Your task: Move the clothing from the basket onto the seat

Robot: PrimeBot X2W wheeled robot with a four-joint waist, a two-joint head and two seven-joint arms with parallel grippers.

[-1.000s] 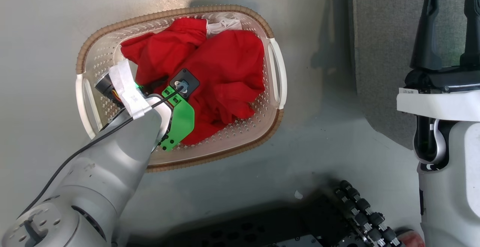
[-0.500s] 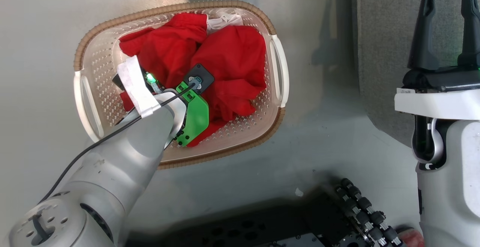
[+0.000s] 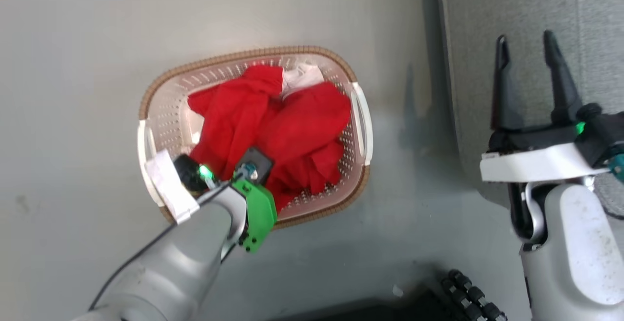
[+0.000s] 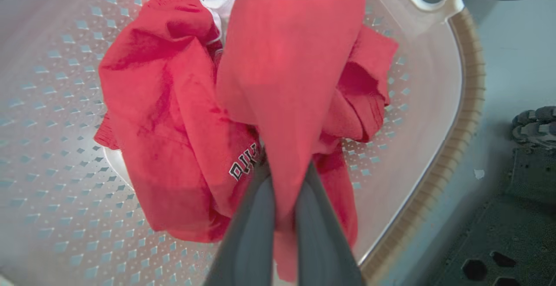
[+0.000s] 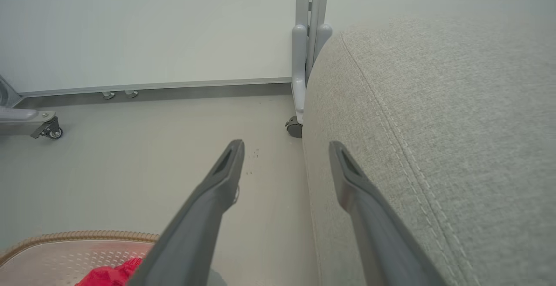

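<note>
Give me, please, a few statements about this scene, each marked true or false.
1. The left gripper is shut on the clothing. True.
2. The right gripper holds a garment. False: it is open and empty.
3. The basket stands on the seat. False: it stands on the floor beside the seat.
4. Red clothing lies in the basket. True.
</note>
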